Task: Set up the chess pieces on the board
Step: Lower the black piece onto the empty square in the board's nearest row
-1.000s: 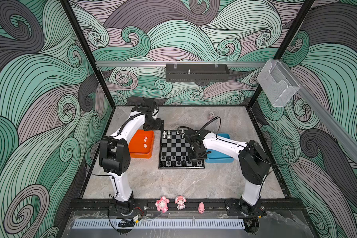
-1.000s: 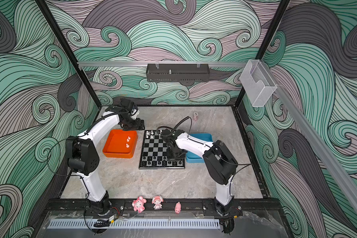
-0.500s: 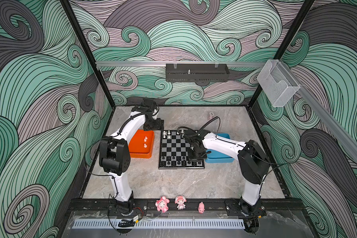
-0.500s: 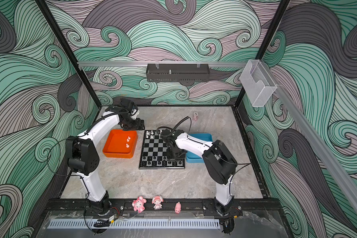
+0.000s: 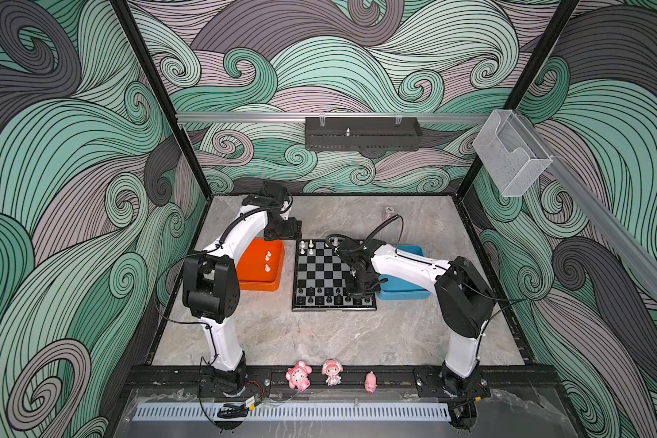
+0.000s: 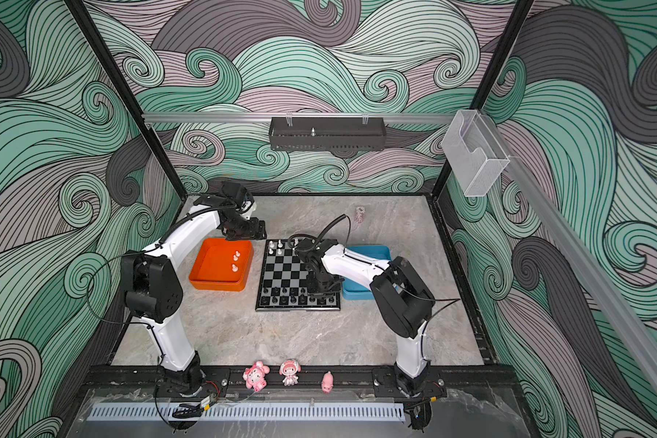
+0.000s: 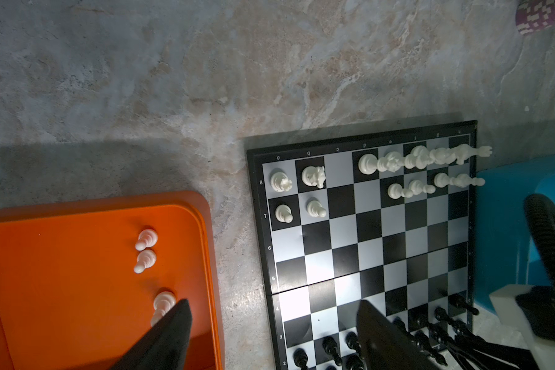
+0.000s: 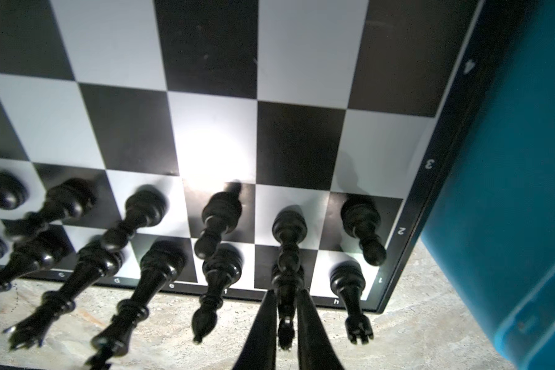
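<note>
Pinches a black piece [image 8: 285,307] between the right fingers [image 8: 260,336], closed snug on its upper part while its base stands on the board [image 8: 212,128], in the edge row, second square from the corner next to the blue tray [image 8: 510,192]. Shows the other black pieces [image 8: 218,214] upright in the two rows along that same edge. Holds the left fingers [image 7: 170,336] spread wide with nothing between them, one over the orange tray [image 7: 61,272], the other over the board, the bench [image 7: 109,80] showing beyond. Counts two white pawns [image 7: 145,261] and a white bishop standing in the orange tray. Finds more white pieces [image 7: 314,176] on the board's opposite two rows, four at one corner and the rest bunched toward the other. Places the board, in both top views [image 5: 319,273] [image 6: 285,273], flat mid-bench between the two trays, just beside each.
</note>
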Robot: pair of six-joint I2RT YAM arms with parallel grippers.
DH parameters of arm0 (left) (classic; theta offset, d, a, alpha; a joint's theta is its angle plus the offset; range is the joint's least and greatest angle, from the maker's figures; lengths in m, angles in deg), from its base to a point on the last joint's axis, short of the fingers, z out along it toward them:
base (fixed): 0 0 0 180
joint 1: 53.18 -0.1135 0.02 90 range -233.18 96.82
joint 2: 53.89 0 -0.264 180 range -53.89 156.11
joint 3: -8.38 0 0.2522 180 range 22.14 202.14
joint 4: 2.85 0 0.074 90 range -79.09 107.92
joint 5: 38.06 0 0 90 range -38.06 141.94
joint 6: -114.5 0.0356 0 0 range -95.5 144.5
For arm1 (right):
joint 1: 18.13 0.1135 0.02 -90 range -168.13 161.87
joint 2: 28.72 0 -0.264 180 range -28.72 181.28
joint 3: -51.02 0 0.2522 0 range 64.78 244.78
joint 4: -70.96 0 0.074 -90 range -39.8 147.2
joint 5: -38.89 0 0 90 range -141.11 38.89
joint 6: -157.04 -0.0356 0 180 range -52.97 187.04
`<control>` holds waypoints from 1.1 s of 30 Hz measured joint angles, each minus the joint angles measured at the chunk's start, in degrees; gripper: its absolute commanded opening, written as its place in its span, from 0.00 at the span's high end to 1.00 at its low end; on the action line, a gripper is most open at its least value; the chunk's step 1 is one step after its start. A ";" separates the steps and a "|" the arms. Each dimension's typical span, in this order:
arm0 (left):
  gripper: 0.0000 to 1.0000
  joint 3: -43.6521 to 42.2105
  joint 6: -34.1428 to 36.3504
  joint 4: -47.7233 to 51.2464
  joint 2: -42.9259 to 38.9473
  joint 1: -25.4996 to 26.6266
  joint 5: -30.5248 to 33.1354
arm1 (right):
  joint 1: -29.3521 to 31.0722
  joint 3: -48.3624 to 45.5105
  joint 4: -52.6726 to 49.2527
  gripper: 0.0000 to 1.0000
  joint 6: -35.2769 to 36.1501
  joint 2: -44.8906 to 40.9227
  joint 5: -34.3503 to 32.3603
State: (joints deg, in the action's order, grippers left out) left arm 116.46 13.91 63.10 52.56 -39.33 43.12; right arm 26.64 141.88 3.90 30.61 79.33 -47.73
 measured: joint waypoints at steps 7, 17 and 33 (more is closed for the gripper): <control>0.17 0.00 0.02 0.00 0.00 0.00 -0.02 | 0.00 0.02 0.00 0.91 0.02 0.00 -0.13; 0.17 0.00 0.00 0.02 0.00 -0.02 0.00 | 0.00 0.09 0.00 0.91 0.07 0.00 -0.39; 0.17 0.00 0.00 0.00 0.00 -0.02 0.00 | 0.00 0.26 0.04 0.91 0.39 0.00 -0.61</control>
State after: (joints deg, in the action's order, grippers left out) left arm 116.46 13.91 63.10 52.56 -39.36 43.12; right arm 26.64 142.15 3.94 31.00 79.33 -48.34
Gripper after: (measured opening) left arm 0.831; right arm 0.090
